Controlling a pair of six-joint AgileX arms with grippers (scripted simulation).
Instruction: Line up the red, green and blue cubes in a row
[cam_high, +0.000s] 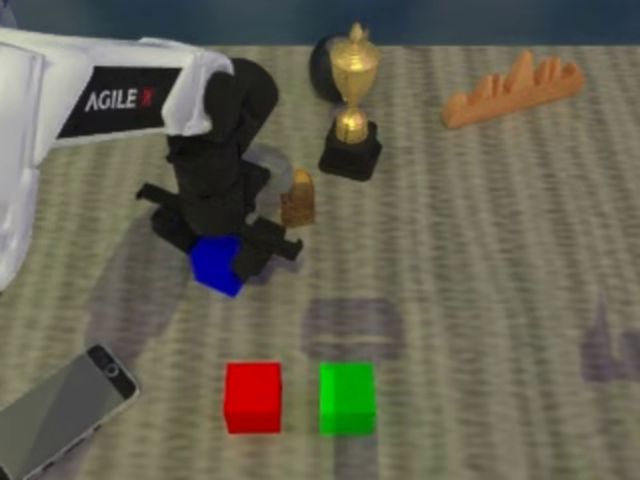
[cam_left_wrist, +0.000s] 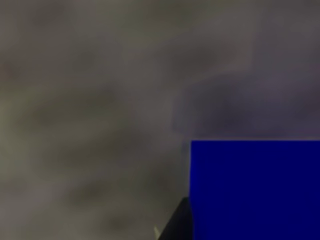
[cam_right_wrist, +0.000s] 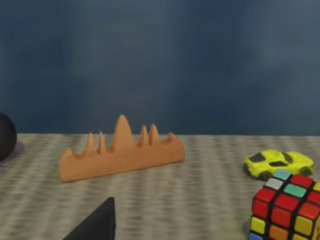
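Observation:
The blue cube (cam_high: 215, 268) sits between the fingers of my left gripper (cam_high: 216, 250), left of the table's middle. In the left wrist view the blue cube (cam_left_wrist: 255, 190) fills one corner, with a dark finger (cam_left_wrist: 175, 226) pressed against its side. Whether it touches the table I cannot tell. The red cube (cam_high: 252, 397) and the green cube (cam_high: 346, 398) stand side by side near the front edge, a small gap between them. The right arm is outside the top view; only a dark part of my right gripper (cam_right_wrist: 100, 222) shows in its wrist view.
A gold trophy (cam_high: 352, 100) and a small tan block (cam_high: 298, 197) stand just behind the left gripper. An orange ridged piece (cam_high: 515, 88) lies at the back right, a phone (cam_high: 60, 410) at the front left. The right wrist view shows a puzzle cube (cam_right_wrist: 287, 210) and a yellow toy car (cam_right_wrist: 277, 162).

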